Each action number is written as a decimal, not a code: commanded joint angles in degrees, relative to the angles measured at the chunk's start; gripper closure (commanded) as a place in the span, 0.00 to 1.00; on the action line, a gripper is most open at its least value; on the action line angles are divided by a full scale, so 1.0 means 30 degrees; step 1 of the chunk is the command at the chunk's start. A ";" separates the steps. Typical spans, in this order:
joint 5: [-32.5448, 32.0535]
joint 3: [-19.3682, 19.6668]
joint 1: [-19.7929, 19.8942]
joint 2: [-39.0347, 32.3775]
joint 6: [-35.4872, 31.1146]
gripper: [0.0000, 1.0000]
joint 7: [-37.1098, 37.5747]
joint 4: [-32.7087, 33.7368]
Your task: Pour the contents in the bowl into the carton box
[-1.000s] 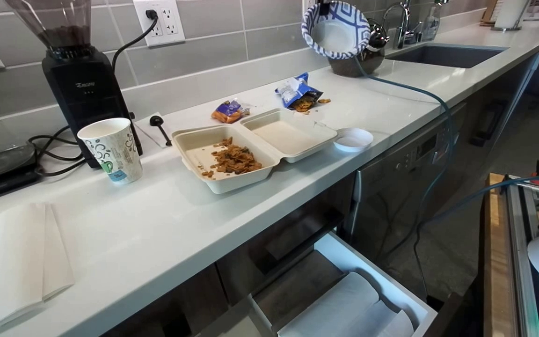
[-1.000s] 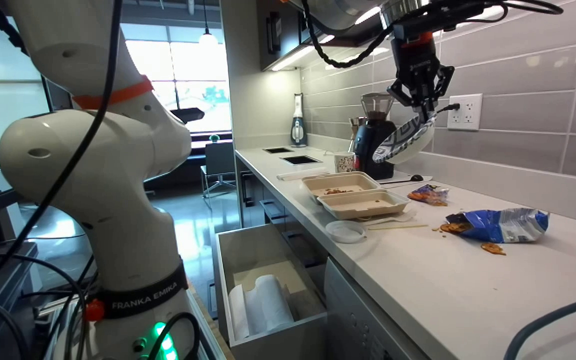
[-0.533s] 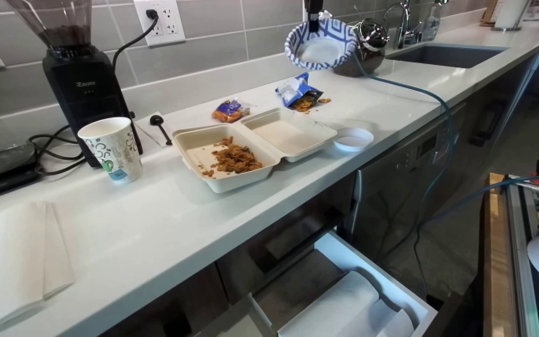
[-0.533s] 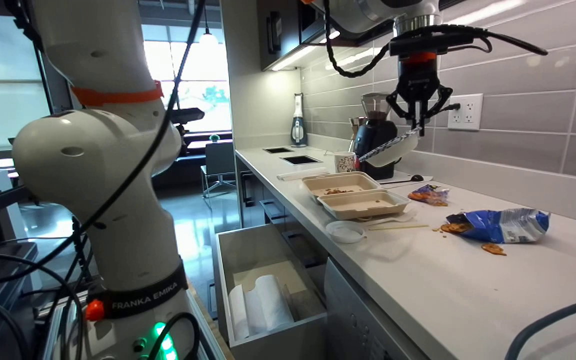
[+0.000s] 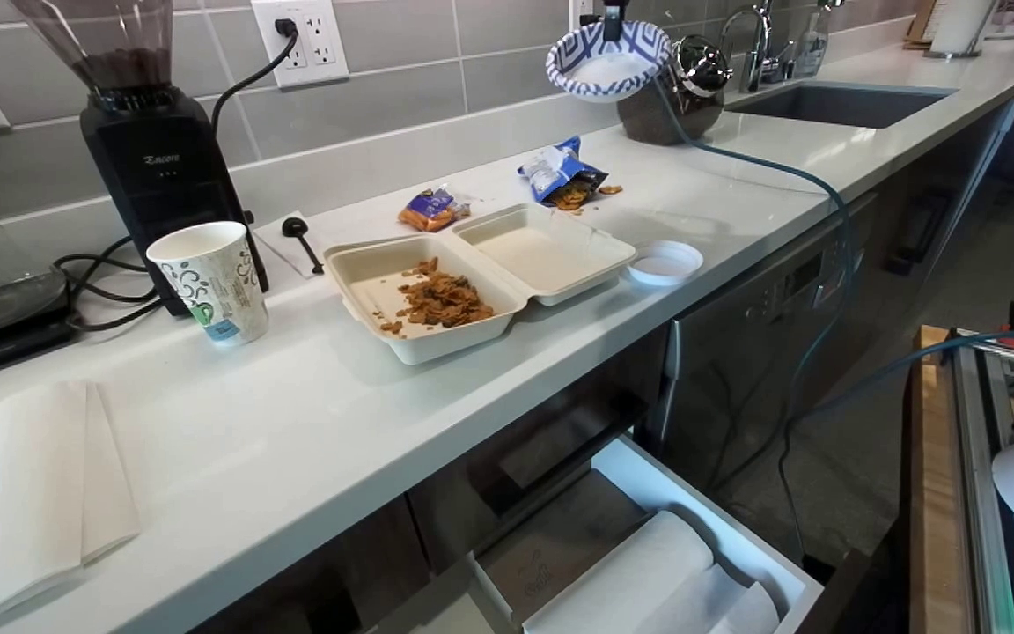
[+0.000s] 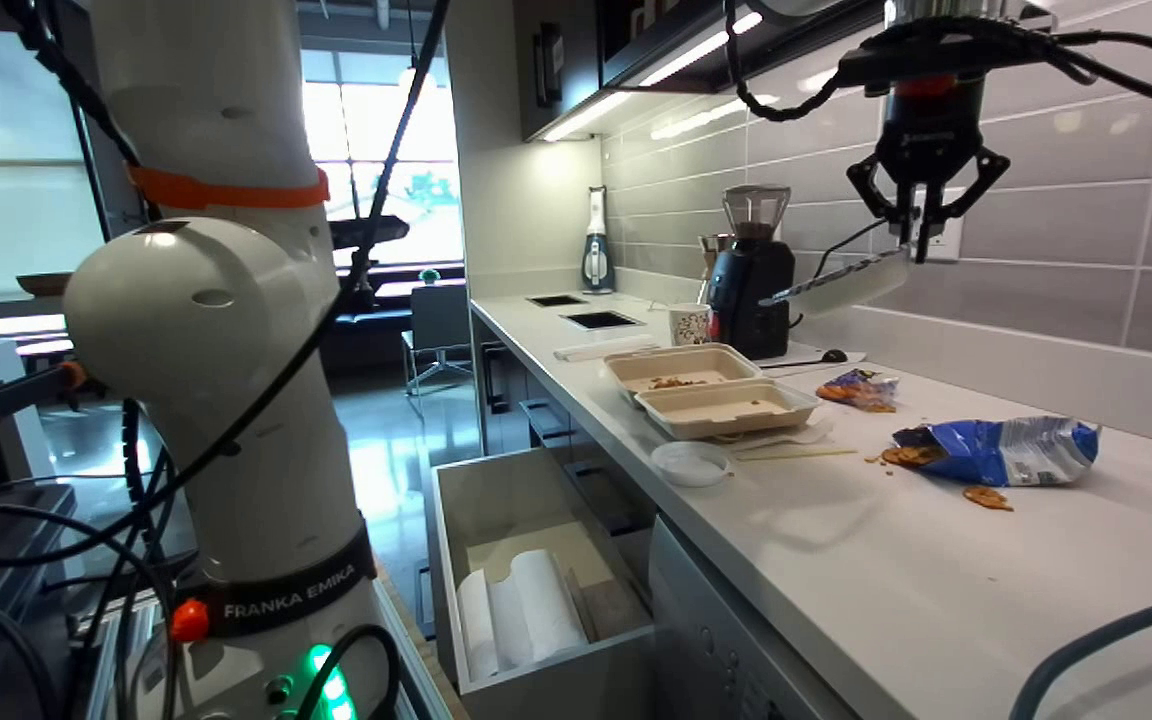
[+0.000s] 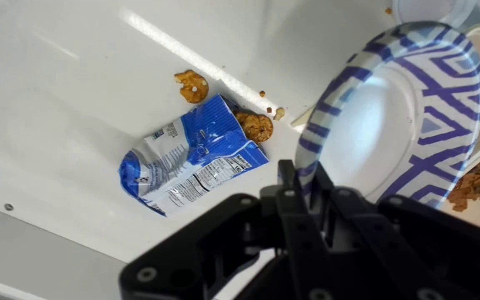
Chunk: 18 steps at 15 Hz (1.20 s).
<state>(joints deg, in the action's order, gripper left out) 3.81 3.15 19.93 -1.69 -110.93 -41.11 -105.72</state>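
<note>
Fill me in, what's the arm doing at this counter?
The robot's gripper has the patterned bowl pinched by its rim, tilted, in the air above the counter. No heap shows inside the bowl; brownish-orange food pieces lie piled in one half of the open carton box. So the pour looks done, or close to it, with the bowl not yet set down.
</note>
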 commanded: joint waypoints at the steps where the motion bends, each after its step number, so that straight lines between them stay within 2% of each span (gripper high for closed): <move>1: 0.0697 0.1496 -0.0815 0.0117 -0.1164 0.97 0.1099 -0.0698; 2: 0.0933 0.1756 -0.0840 0.0045 -0.1216 0.97 0.1269 -0.0799; 6: 0.1524 0.2412 -0.0930 0.0155 -0.3816 0.97 0.1399 -0.2782; 9: 0.2478 0.2680 -0.0868 0.0181 -0.5988 0.97 0.0167 -0.4363; 11: 0.3528 0.2890 -0.0728 0.0190 -0.6367 0.97 -0.0464 -0.5033; 13: 0.3796 0.3147 -0.0663 0.0200 -0.5781 0.97 -0.0828 -0.5345; 18: 0.3066 0.3681 -0.0624 -0.0002 -0.5916 0.97 -0.0742 -0.5978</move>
<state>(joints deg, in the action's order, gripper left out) 13.23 13.14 18.46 -1.93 -128.32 -42.36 -121.95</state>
